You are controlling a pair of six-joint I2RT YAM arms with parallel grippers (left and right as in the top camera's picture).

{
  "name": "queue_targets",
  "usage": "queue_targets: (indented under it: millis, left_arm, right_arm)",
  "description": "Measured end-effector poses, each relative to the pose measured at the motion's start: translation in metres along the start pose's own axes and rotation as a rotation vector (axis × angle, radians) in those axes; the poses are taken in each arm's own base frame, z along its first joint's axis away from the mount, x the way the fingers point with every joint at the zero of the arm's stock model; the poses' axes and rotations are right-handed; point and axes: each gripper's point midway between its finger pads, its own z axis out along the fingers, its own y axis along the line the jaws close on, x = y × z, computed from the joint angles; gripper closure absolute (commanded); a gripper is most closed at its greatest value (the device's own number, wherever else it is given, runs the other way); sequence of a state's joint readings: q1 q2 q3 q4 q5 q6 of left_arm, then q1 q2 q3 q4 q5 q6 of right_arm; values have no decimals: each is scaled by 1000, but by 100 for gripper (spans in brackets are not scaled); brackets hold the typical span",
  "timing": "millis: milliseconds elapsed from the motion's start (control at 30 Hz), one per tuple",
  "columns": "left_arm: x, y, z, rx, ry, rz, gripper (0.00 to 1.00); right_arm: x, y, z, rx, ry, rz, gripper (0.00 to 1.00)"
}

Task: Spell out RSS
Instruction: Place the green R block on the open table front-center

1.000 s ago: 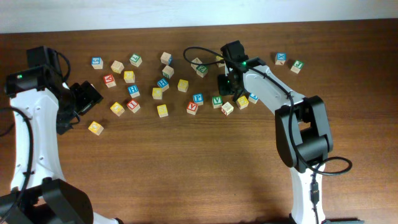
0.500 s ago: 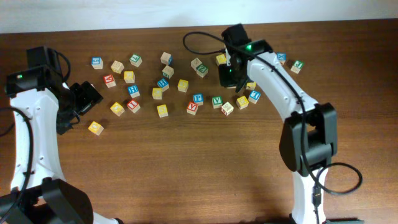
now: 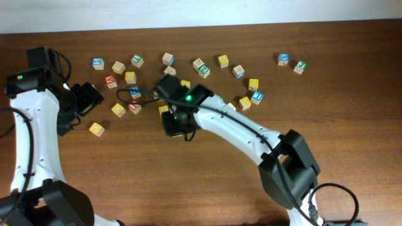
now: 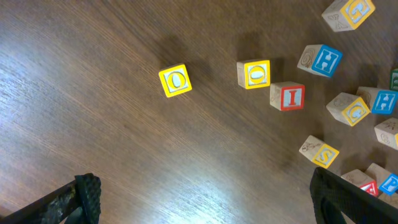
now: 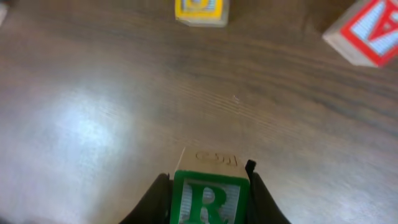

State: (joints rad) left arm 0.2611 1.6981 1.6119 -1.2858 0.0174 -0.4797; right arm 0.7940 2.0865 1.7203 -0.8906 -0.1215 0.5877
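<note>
My right gripper [image 3: 176, 124] [image 5: 208, 202] is shut on a green R block [image 5: 208, 198] and holds it well above bare wood, left of the table's middle. The overhead view hides the block under the gripper. A yellow block [image 5: 199, 9] and a red A block [image 5: 365, 32] lie just beyond it. My left gripper [image 3: 80, 104] [image 4: 208, 202] is open and empty above the left side of the table. A yellow S block [image 4: 323, 154] lies at the right of the left wrist view.
Many letter blocks are scattered across the back of the table [image 3: 207, 182], from a blue one [image 3: 97, 63] at the left to a green one [image 3: 300, 66] at the right. A yellow O block [image 3: 96, 129] [image 4: 174, 81] lies apart at the left, near a red I block [image 4: 287, 97].
My right arm has swung from the back right cluster to the left of the table's middle, carrying the R block. The left arm has not moved.
</note>
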Motion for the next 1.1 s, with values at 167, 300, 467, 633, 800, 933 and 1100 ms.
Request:
queue_targets:
  millis: [167,300,467,633,800,933,1100]
  left_arm:
    - [0,0,0,0,0,0,1]
    - [0,0,0,0,0,0,1]
    - [0,0,0,0,1,0,1]
    - [0,0,0,0,0,0,1]
    - [0,0,0,0,0,0,1]
    - [0,0,0,0,1,0,1]
    - [0,0,0,0,1,0,1]
  right_arm:
    - [16,-4,39,55,-62,-2,77]
    - [10,-5,45,64,-111,-41,76]
    - [4,-3,51,56,-140,-39,77]
    - [22,-13,60,83,-58,9,77]
    - [31,-26,59,145,-31,73,77]
    - [37,-38,57,191,-10,98,77]
    - [39,-37,58,186,3,59,31]
